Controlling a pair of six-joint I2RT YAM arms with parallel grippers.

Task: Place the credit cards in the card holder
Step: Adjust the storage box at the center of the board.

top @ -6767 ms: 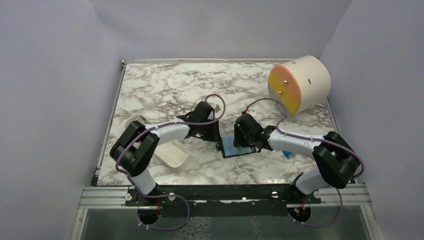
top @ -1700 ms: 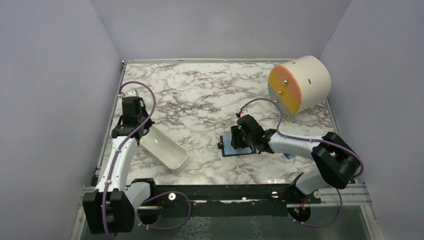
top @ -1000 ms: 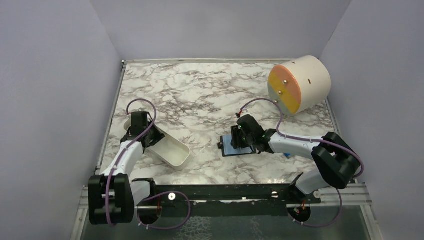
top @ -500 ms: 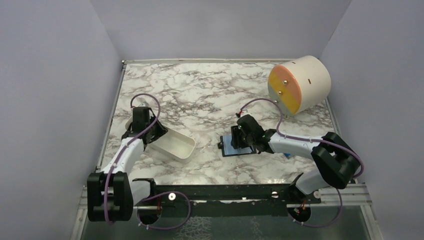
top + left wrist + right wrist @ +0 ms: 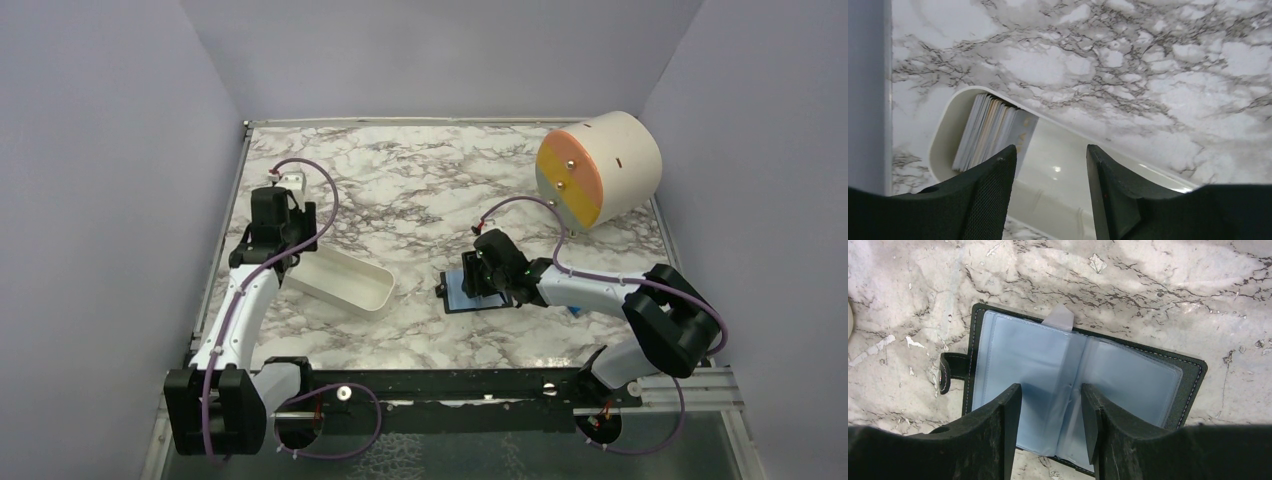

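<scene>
The left tool [image 5: 1050, 152], apart and empty, is hovering over the cards [image 5: 990, 131] stacked in the tray [image 5: 943, 131]. The right tool [image 5: 1050, 390], also apart, is straddling the open card holder [image 5: 1133, 375]; pinching only the end card is looking wisest.

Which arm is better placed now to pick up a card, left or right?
Left. The left gripper hangs open above the white tray, near the end where the cards stand stacked. The right gripper is over the open card holder, apart from the tray.
</scene>
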